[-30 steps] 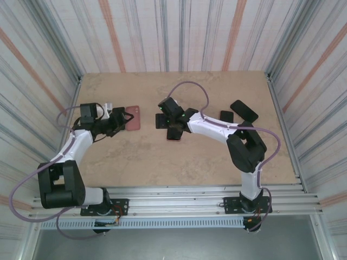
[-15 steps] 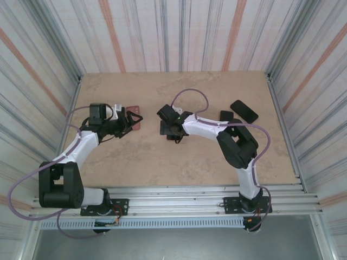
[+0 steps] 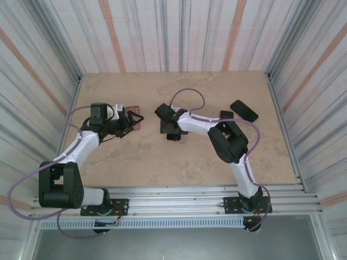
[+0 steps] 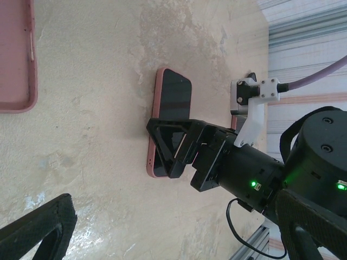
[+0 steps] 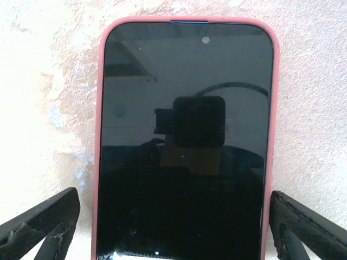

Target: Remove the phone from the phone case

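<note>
The phone (image 5: 184,141) lies screen up on the table, black glass inside a pink phone case (image 5: 100,135) whose rim frames it. My right gripper (image 5: 172,206) hangs straight over it, open, one finger on each side of the case and apart from it. In the left wrist view the same phone (image 4: 174,97) pokes out from under the right gripper (image 4: 173,146). In the top view the phone (image 3: 173,137) is a dark sliver below the right gripper (image 3: 168,127). My left gripper (image 3: 129,118) is open and holds nothing.
An empty pink case (image 4: 16,59) lies by the left gripper, also the pink case (image 3: 137,116) in the top view. Two black devices (image 3: 244,111) rest at the right of the table. Striped walls close in the tabletop (image 3: 162,157).
The right gripper has shifted slightly right and settled over the phone, with its elbow swinging left. The left gripper moved right to the empty pink case, then held still.
</note>
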Controlling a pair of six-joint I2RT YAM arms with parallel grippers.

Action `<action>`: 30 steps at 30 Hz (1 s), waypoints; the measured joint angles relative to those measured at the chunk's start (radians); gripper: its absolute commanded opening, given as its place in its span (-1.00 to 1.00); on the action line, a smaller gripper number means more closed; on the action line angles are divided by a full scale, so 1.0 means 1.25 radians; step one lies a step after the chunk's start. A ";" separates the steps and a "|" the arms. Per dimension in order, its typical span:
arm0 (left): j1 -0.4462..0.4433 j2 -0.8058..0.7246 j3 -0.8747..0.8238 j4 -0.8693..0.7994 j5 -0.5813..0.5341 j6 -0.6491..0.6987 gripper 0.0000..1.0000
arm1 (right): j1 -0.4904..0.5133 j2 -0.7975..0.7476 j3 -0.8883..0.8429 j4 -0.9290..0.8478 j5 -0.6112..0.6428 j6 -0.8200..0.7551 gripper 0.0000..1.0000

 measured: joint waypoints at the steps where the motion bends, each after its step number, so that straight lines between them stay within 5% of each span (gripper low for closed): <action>1: 0.000 0.000 0.000 0.000 0.000 0.000 0.97 | -0.001 0.000 0.000 0.000 0.000 0.000 0.77; 12: 0.000 0.000 0.000 0.000 0.000 0.000 0.97 | -0.012 0.053 0.083 -0.050 0.023 -0.008 0.65; 30: -0.005 0.000 0.000 0.000 0.000 0.006 0.95 | -0.016 0.031 0.045 -0.013 0.017 -0.047 0.14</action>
